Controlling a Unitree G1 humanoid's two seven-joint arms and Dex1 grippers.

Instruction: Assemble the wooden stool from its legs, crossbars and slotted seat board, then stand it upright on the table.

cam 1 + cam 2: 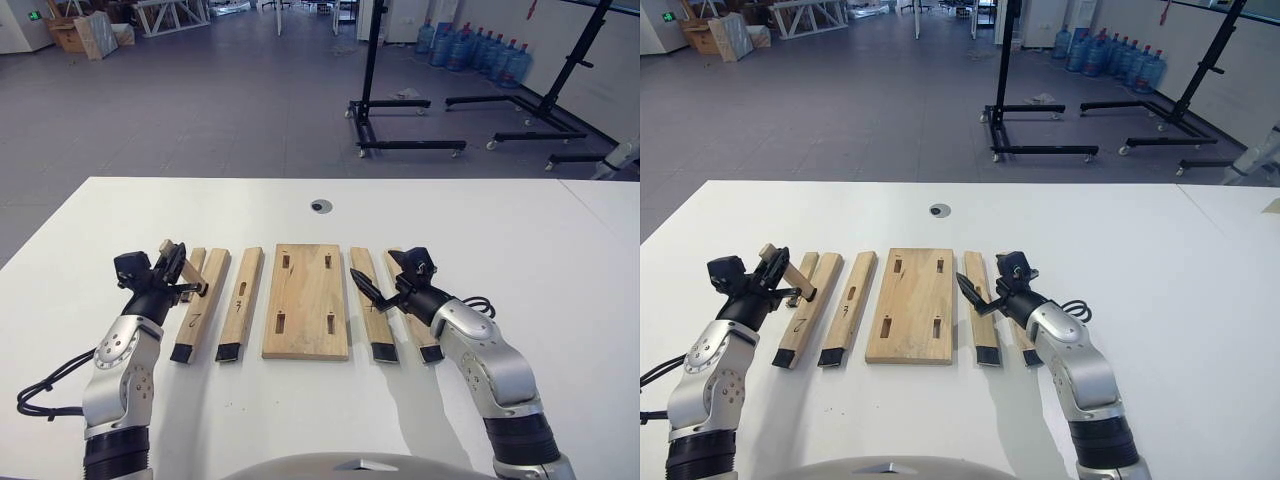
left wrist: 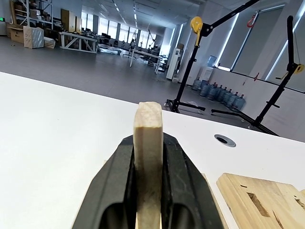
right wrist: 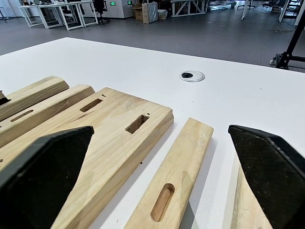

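A flat, pale wooden seat board (image 1: 305, 300) with four slots lies in the middle of the white counter (image 1: 500, 220). Just left of the board, two long pale wooden legs with black feet (image 1: 241, 300) lie side by side. Just right of the board lie two more such legs (image 1: 368, 295), and the right arm partly hides the far one. That makes four legs and one board. I count two short pale wooden crossbars. One (image 1: 197, 258) lies left of the board, past the legs. The other (image 2: 148, 124) is in the left gripper (image 1: 178, 268), a bit farther left, and the jaws are closed tight on it. The right gripper (image 1: 382, 275) hangs over the leg nearest the board's right side, with its jaws spread wide and nothing in them. The wood looks hard and stiff and is probably light, so it should not bend or break. It also looks smooth, so it could slip. A leg is likely best held around its middle, across the thin sides, away from the slot and the black foot.
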